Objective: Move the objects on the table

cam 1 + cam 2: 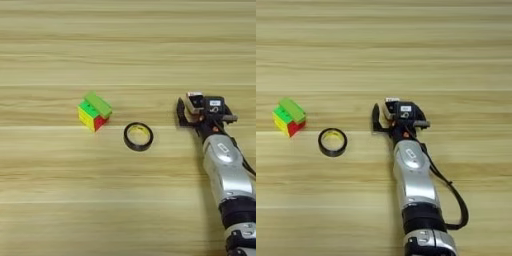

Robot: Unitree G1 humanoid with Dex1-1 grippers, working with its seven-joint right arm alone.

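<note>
Wooden table (60,45) carries a black ring (138,136) near its middle; the pincer (192,111), well right of it, is open and empty.

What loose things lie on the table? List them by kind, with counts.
Green block, resting on the cube: 1
Multicoloured puzzle cube: 1
Black ring with yellow inside: 1
Total: 3

light tan wood-grain table (60,210), horizontal plank lines, even lighting
</note>
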